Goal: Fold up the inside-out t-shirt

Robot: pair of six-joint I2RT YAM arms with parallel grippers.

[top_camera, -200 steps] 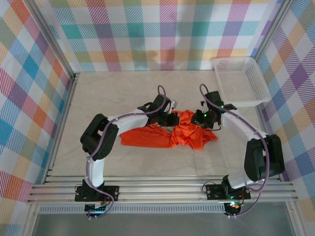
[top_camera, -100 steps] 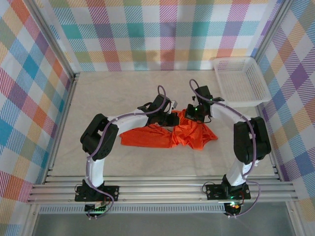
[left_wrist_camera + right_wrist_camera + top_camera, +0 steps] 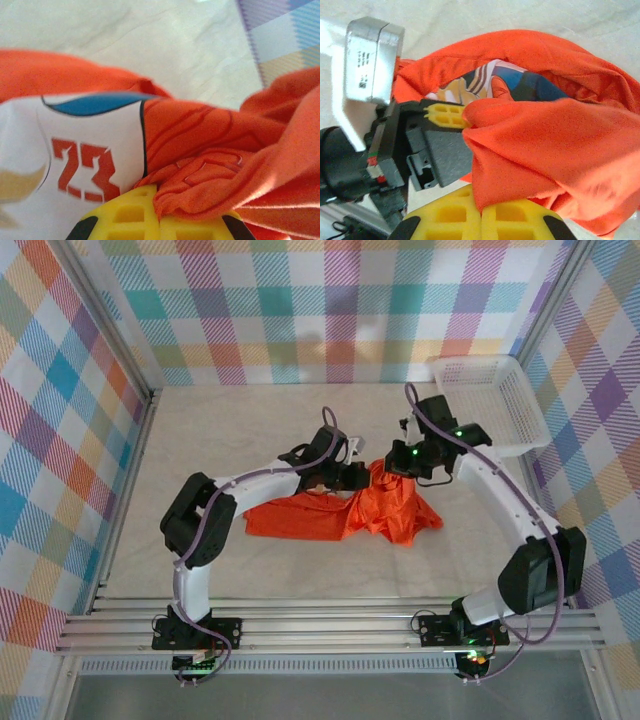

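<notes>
Since the left pincer (image 3: 159, 216) and right pincer (image 3: 481, 214) are each clamped on the bunched bright orange fabric t-shirt (image 3: 395, 520), they should draw apart evenly toward nine and three o'clock.

A white plastic mesh basket (image 3: 495, 400) is pictured at the far right corner of a pale, marbled surface (image 3: 230, 430), set slightly askew to the back wall. The space is enclosed on three sides by walls (image 3: 330, 310) covered in pastel plaid and edged with aluminium posts (image 3: 105, 325). Ribbed aluminium rails (image 3: 330, 625) are laid across the near edge.
</notes>
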